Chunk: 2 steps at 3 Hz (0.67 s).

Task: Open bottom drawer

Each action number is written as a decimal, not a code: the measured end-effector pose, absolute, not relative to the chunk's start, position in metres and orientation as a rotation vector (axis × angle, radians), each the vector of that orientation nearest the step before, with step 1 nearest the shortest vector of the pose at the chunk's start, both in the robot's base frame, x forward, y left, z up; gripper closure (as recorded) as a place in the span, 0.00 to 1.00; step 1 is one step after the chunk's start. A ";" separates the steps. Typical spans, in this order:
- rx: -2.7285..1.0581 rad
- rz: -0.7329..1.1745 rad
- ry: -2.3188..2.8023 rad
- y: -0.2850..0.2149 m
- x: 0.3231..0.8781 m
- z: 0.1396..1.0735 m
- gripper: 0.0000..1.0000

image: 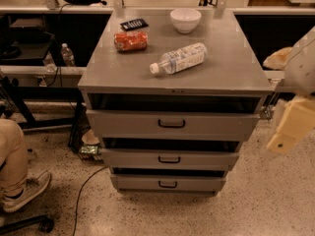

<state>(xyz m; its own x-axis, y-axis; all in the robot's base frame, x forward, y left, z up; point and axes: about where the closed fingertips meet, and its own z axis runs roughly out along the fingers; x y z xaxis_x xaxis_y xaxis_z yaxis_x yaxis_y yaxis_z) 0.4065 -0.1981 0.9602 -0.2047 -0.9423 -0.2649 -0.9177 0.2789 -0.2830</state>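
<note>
The grey metal cabinet (216,77) stands in the middle with three drawers. The bottom drawer (197,183) is the lowest and narrowest front, with a small black loop handle (168,184). It sits about flush under the middle drawer (206,159); the top drawer (216,125) is the tallest. My gripper (291,127) is a pale, blurred shape at the right edge, beside the cabinet's right side at top-drawer height, well above and right of the bottom handle.
On the cabinet top lie a plastic bottle (179,58), a white bowl (185,19), an orange-red can (130,41) and a black item (134,24). A seated person's leg and shoe (17,178) are at the left, with a cable (81,195) on the floor.
</note>
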 end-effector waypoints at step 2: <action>-1.644 -0.062 2.118 -0.171 0.374 0.873 0.00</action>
<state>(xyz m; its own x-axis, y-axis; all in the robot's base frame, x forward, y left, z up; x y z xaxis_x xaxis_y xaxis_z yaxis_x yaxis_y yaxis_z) 0.3744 -0.1710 0.8728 -0.1840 -0.9282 -0.3235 -0.9078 0.2867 -0.3062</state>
